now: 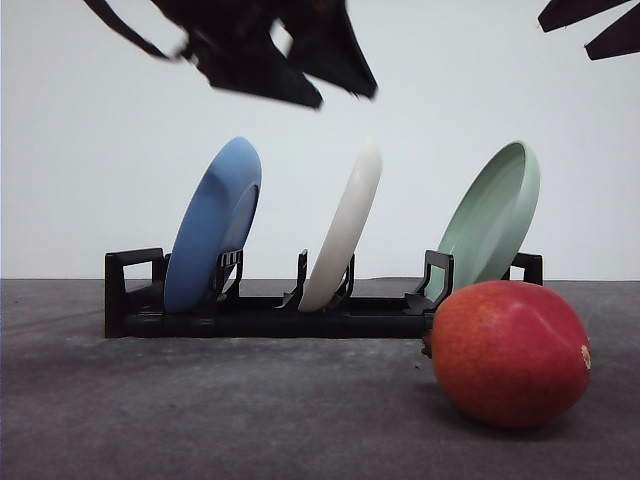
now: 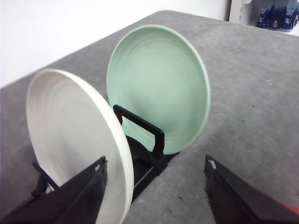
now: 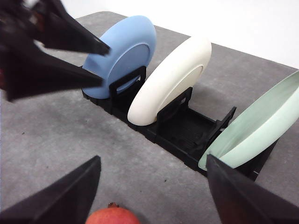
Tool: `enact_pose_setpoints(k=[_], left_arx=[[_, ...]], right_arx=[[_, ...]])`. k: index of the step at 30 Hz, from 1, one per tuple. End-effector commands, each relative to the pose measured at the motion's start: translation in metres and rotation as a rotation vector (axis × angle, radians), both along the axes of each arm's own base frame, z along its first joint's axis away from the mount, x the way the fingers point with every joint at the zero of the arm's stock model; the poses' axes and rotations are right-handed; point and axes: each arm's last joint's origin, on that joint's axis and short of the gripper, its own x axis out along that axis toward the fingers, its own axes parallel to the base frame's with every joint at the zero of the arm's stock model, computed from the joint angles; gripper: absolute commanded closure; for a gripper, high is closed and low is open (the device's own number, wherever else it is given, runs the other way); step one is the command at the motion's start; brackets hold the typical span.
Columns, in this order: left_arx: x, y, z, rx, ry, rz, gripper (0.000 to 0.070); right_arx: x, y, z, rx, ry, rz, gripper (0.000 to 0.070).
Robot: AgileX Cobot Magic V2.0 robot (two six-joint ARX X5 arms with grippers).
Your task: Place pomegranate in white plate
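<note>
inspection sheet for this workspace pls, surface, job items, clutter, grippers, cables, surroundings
surface: grey table, matte and bare around the rack
job's things: pomegranate lying on the table in front of the rack's right end; white plate standing on edge in the middle slot of the black rack
clutter: blue plate and pale green plate standing in the outer slots
grippers: left gripper open, by the white plate; right gripper open, above the pomegranate
cables: a black one at the left gripper
surroundings: plain white wall

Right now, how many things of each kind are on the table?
Plates: 3, blue, white, green
Rack: 1
Pomegranate: 1
Total: 5
</note>
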Motion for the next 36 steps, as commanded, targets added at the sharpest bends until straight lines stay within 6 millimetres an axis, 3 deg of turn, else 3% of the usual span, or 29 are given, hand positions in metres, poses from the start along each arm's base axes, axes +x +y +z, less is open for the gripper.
enact_pose_setpoints(k=[1,11,18,19,23,25,36], left_arx=[[0.007,-0.011,-0.001,-0.035,0.026,0.020,0.0307],[0.041,-0.040,-0.040,0.051,0.051,0.147,0.0309],[0.049,-0.047,-0.055,0.051,0.047,0.149,0.0323],[0.049,-0.047,-0.055,0.052,0.048,0.149,0.0346],[0.048,-0.048,-0.054,0.049,0.049,0.147,0.0629],[0.048,-0.048,-0.054,0.046,0.051,0.148,0.0700],[0.040,-0.040,-0.024,-0.105,0.079,0.187,0.0700]], right_arx=[[0.000,0.001,0.007,0.015,-0.014,-0.001,0.0244],[0.000,0.001,0.007,0.016,-0.015,-0.001,0.0244],[0.000,0.001,0.007,0.017,-0.013,-0.001,0.0244],[0.000,0.001,0.007,0.019,-0.012,-0.002,0.0244],[0.000,0.001,0.007,0.030,-0.003,-0.006,0.0244],[0.000,0.001,0.007,0.030,-0.003,-0.006,0.0244],[0.000,0.001,0.007,0.030,-0.003,-0.006,0.0244]])
